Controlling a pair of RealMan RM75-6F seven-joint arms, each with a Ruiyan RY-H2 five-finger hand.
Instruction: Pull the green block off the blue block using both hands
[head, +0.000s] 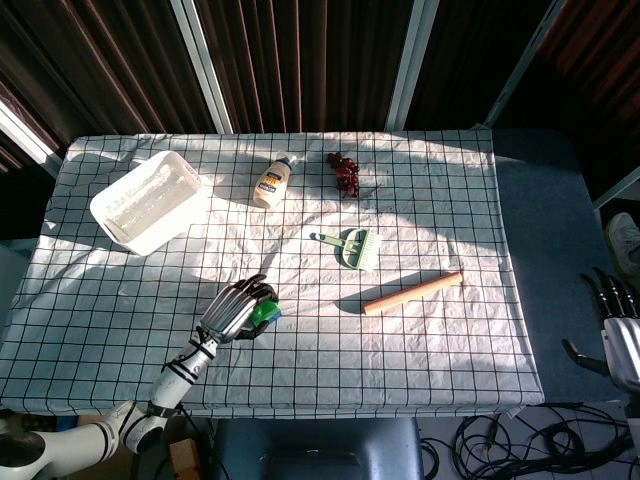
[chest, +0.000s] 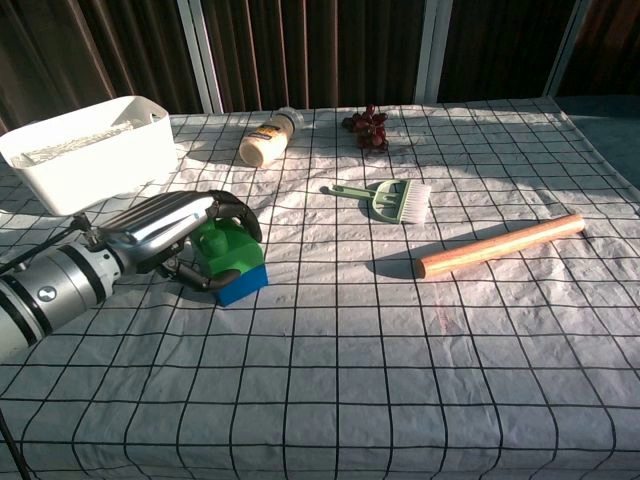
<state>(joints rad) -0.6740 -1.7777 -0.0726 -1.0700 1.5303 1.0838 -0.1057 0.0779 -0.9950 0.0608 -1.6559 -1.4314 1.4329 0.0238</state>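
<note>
The green block (chest: 228, 252) sits on the blue block (chest: 243, 284) near the table's (chest: 400, 380) left front, with a rolling pin (chest: 500, 245) at 3 o'clock, a small brush (chest: 390, 199) at 1 o'clock and a white bin (chest: 85, 150) at 10 o'clock. The left hand (chest: 180, 228) grips the green block, fingers curled over its top. The right hand (head: 618, 325) hangs off the table's right edge, fingers apart, holding nothing.

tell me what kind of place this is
Probably a robot test setup beside a window: a table under a white black-grid cloth, dark vertical blinds behind, and unrelated props such as a wooden rolling pin and small green hand brush.
</note>
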